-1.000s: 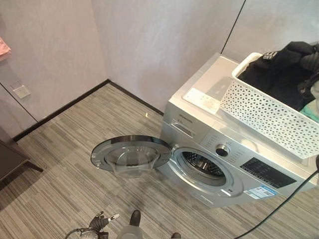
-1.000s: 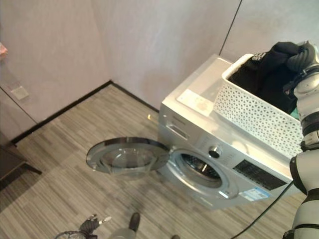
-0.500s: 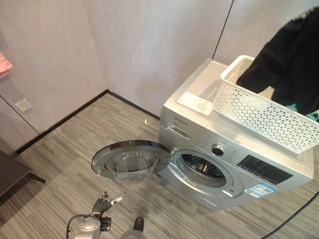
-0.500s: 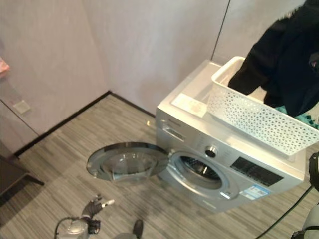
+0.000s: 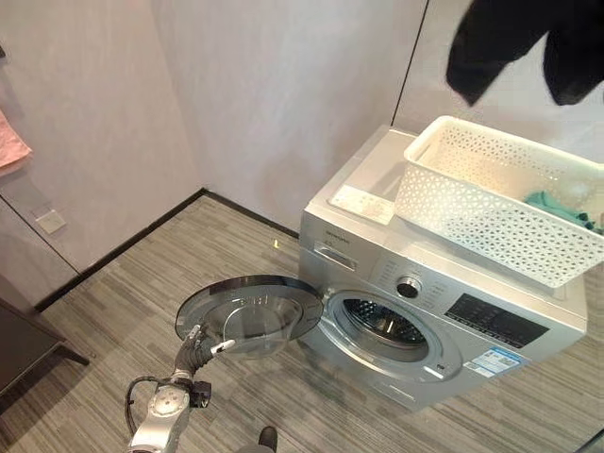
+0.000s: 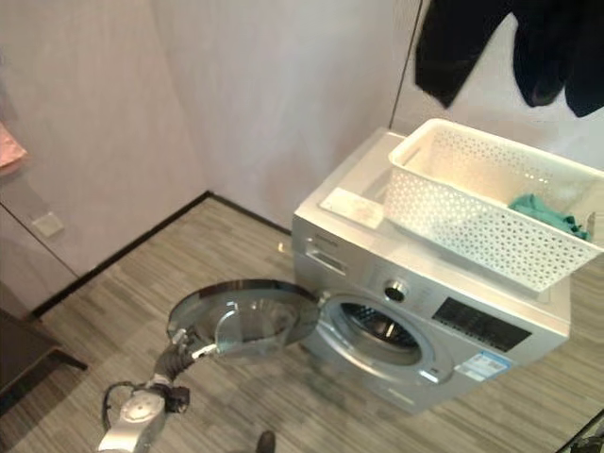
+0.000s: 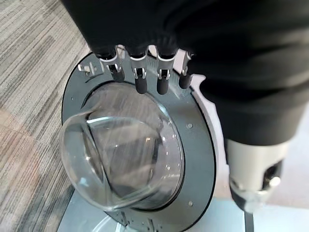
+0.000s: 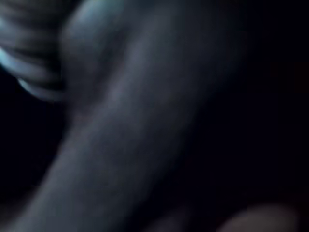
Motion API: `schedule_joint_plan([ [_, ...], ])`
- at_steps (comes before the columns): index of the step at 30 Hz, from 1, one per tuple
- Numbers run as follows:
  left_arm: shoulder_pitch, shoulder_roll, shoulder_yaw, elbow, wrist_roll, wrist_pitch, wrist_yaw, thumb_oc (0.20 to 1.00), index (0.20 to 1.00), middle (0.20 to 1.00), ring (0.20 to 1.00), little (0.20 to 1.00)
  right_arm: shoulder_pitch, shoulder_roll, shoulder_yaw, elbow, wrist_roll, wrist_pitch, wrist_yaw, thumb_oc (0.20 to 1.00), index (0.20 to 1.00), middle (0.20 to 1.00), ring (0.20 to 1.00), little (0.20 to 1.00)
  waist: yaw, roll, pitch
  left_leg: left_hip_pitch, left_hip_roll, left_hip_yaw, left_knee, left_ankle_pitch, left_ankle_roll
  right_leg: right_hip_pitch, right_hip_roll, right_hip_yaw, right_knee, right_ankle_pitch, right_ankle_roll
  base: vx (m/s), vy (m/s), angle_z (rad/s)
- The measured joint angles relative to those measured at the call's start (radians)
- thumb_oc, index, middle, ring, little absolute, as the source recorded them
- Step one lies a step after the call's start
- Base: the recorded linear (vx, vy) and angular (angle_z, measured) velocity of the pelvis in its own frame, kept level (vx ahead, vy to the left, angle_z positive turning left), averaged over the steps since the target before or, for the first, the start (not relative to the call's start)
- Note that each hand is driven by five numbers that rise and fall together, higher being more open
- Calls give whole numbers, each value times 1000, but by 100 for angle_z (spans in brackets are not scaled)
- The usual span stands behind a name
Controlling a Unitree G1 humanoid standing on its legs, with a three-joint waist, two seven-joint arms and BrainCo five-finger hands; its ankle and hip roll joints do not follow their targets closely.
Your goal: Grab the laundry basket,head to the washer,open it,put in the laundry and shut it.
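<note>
One silver front-loading washer (image 5: 425,311), round glass door (image 5: 250,311) swung open; one white perforated plastic basket (image 5: 491,203) on top; one black garment (image 5: 519,42) hangs above. Left hand (image 7: 140,79), fingers straight, by the door; right hand's fingers: cannot tell.

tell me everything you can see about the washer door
The washer door is round, with a silver-grey outer ring, a dark inner frame and a bulging clear glass bowl. It is swung fully open to the left of the drum opening, hinged at the washer's front. The left hand has straight fingers at its rim.
</note>
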Motion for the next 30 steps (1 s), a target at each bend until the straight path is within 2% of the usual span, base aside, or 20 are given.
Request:
schedule_joint_plan([
  [2,16,-1,0,0,2,1,0,1000,1000,1000,1000,1000,51,11,-41,-103,-18,-16,0,200,200,200,200,200,-6,10,-12,3,-2,15,0,-3,4,-4,-4,20,0,2,5,-36,10,-20],
  [4,33,-4,2,0,3,1,0,1000,1000,1000,1000,1000,255,96,-212,-267,-43,-20,-2,200,200,200,200,200,-18,8,-40,3,-3,16,0,-4,5,-4,-5,20,0,3,6,-44,0,-4],
  [5,45,-9,1,-22,23,4,0,1000,1000,1000,1000,1000,409,167,-276,-411,-83,-24,3,200,200,200,200,200,-31,22,-47,3,-4,17,0,-4,6,-6,-5,24,0,2,5,-45,-5,-3],
  [7,58,1,-2,-102,80,8,1,1000,1000,1000,1000,1000,542,226,-317,-509,-103,-34,17,200,200,200,200,200,-33,30,-51,3,-3,16,-1,-3,5,-5,-4,23,0,4,7,-25,-10,-1],
  [10,60,65,0,-334,175,7,-2,1000,1000,1000,1000,1000,634,309,-304,-565,-123,-42,79,200,200,200,200,200,-33,47,-54,2,-2,17,-1,-5,0,-7,-3,25,0,5,7,-52,-13,-2],
  [13,52,148,23,-549,227,-5,-13,1000,1000,1000,1000,1000,704,385,-297,-588,-121,-44,160,200,200,200,200,200,-27,46,-54,1,0,26,-1,-6,0,-11,-3,33,0,5,6,-34,-13,-10],
  [15,38,175,53,-644,228,-6,-35,1000,1000,1000,1000,1000,769,443,-276,-594,-119,-43,214,200,200,200,200,200,-21,44,-52,-2,1,39,-1,-8,2,-19,-4,46,0,8,9,-30,-19,-13],
  [17,40,216,74,-751,222,4,-77,1000,1000,1000,1000,1000,891,514,-278,-649,-95,-38,291,200,200,200,200,200,-20,29,-43,-3,0,37,-1,-10,2,-18,-4,42,5,8,10,-22,-24,5],
  [19,41,229,100,-830,176,5,-126,1000,1000,1000,1000,1000,995,547,-256,-697,-45,-36,379,200,200,200,200,200,-17,22,-37,-7,-2,33,-1,-9,3,-18,-5,39,8,8,10,-5,-19,6],
  [22,41,248,96,-870,116,38,-189,1000,1000,1000,1000,1000,1031,560,-201,-698,27,-29,475,200,200,200,200,200,-21,19,-28,-14,-5,32,-1,-9,2,-18,-7,31,9,6,12,-4,-13,7],
  [25,34,248,79,-867,104,71,-217,1000,1000,1000,1000,1000,1038,566,-191,-702,84,-22,520,200,200,200,200,200,-23,10,-10,-14,-7,14,0,-8,0,-14,-7,18,9,5,12,4,-17,13],
  [30,-37,232,-43,-762,96,105,-259,1000,1000,1000,1000,1000,1041,570,-158,-710,159,-15,566,200,200,200,200,200,-20,5,10,-8,-10,11,-1,-15,1,0,-8,12,9,0,14,1,-5,5],
])
